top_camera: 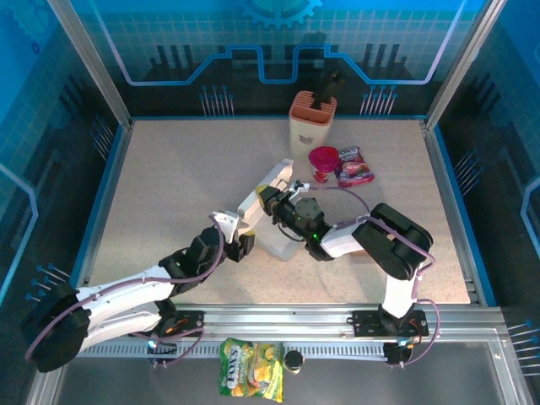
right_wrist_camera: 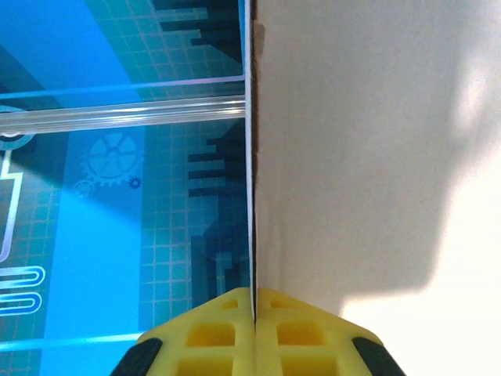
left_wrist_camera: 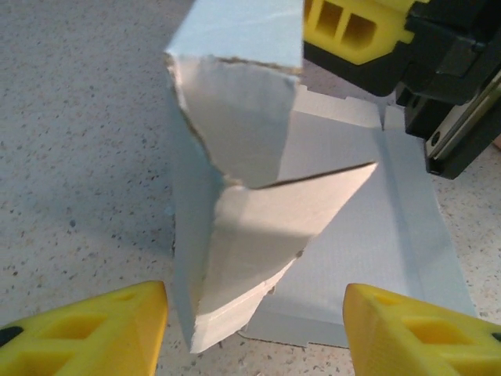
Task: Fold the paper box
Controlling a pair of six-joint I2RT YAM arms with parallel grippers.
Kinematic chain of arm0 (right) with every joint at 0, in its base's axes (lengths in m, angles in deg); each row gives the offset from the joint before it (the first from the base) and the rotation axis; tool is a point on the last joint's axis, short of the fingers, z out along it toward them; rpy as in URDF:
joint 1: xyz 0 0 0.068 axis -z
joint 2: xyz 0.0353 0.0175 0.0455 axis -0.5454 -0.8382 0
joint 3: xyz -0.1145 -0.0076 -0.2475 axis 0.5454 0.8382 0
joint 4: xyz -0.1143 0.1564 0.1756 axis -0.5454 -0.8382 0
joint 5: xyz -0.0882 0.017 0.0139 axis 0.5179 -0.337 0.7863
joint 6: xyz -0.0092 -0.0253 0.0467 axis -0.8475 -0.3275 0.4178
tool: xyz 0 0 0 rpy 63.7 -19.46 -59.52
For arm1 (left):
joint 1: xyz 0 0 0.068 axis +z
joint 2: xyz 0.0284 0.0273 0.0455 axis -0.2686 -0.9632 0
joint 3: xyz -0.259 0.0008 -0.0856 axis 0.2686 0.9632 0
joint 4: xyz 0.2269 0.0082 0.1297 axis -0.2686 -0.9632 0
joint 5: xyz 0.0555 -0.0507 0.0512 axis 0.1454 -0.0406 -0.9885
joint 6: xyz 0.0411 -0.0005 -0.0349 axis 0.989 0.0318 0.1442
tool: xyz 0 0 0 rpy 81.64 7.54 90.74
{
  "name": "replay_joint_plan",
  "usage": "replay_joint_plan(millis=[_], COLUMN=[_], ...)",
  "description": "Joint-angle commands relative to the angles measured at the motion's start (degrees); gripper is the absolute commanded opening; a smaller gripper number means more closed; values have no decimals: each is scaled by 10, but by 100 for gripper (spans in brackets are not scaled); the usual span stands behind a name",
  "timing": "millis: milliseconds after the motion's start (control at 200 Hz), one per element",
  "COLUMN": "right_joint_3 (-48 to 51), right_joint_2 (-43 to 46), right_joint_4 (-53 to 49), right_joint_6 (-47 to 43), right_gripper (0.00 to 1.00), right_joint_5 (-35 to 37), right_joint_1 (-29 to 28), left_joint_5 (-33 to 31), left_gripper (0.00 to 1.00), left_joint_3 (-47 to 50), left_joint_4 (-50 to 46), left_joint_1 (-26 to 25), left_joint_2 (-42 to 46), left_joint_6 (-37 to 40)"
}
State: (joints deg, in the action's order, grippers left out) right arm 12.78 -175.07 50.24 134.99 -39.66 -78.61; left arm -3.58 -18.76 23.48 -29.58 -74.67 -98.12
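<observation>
The white paper box (top_camera: 272,221) stands partly folded mid-table, one flap raised and a flat panel lying on the surface. In the left wrist view its folded corner (left_wrist_camera: 235,235) rises between my yellow fingers (left_wrist_camera: 86,329), touching neither. My left gripper (left_wrist_camera: 254,337) is open around that corner, and from above it (top_camera: 243,240) sits at the box's near-left side. My right gripper (top_camera: 273,201) is shut on the box's upper wall. In the right wrist view the thin paper edge runs straight into the closed gripper (right_wrist_camera: 254,309), with the box panel (right_wrist_camera: 376,157) to the right.
A beige holder (top_camera: 313,120) with dark handles stands at the back. A pink funnel-like cup (top_camera: 323,158) and a snack packet (top_camera: 354,166) lie right of the box. A yellow chip bag (top_camera: 251,369) lies in front of the front rail.
</observation>
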Motion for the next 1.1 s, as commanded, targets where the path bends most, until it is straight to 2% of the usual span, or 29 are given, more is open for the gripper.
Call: replay_joint_plan(millis=[0, 90, 245, 460, 665, 880, 1096], right_joint_3=[6, 7, 2, -1, -5, -11, -13], right_joint_2=[-12, -17, -27, -26, -26, -31, -30], right_joint_4=[31, 36, 43, 42, 37, 37, 28], right_joint_6=[2, 2, 7, 7, 6, 10, 10], right_gripper=[0, 0, 0, 0, 0, 0, 0], right_joint_5=[-13, -18, -22, -22, -24, -23, -23], right_joint_1=[10, 13, 14, 14, 11, 5, 3], left_joint_5=[-35, -30, -27, -49, -25, -1, -18], left_gripper=[57, 52, 35, 33, 32, 29, 28], left_joint_3=[12, 16, 23, 16, -2, -29, -32], left_joint_4=[-27, -37, -48, -23, 20, 41, 57], left_joint_1=[-1, -1, -1, 1, 25, 28, 30], left_joint_2=[14, 41, 78, 34, -25, -85, -112], left_joint_6=[-22, -35, -37, -16, 3, 21, 22])
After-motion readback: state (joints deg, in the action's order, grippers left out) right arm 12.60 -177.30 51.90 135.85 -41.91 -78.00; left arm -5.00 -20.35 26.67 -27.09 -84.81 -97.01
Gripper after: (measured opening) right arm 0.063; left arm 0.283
